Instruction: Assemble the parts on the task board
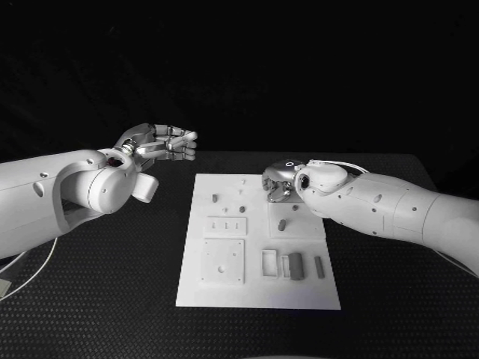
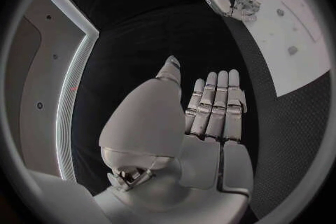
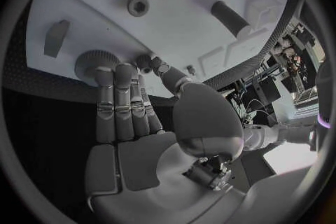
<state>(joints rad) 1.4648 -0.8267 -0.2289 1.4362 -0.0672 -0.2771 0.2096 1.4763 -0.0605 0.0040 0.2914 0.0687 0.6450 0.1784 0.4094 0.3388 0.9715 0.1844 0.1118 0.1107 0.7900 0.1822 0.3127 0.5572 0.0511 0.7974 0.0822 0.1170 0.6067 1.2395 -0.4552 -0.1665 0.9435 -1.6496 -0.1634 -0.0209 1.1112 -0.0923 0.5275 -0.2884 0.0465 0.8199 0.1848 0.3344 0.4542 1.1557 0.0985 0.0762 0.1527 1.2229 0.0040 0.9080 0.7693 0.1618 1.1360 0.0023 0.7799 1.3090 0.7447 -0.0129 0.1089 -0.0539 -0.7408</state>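
Observation:
The white task board (image 1: 224, 292) lies in the middle of the table. Small grey parts stand on it, among them a peg (image 1: 215, 198), a short bar (image 1: 284, 224) and a block (image 1: 296, 265). My right hand (image 1: 280, 185) hovers low over the board's far right corner. Its bent fingers (image 3: 119, 95) reach to a round knurled part (image 3: 87, 59), and the fingertips sit at its rim. A ring part (image 3: 138, 5), a cylinder (image 3: 230, 17) and a wedge (image 3: 56, 38) lie beyond. My left hand (image 1: 160, 143) is raised off the board's far left, fingers (image 2: 215, 103) straight, holding nothing.
Black matting (image 1: 110, 299) surrounds the board on all sides. Recessed pockets (image 1: 224, 260) and a frame slot (image 1: 269, 262) mark the board's near half. In the left wrist view, my right hand (image 2: 234, 3) shows at the board's (image 2: 297, 39) edge.

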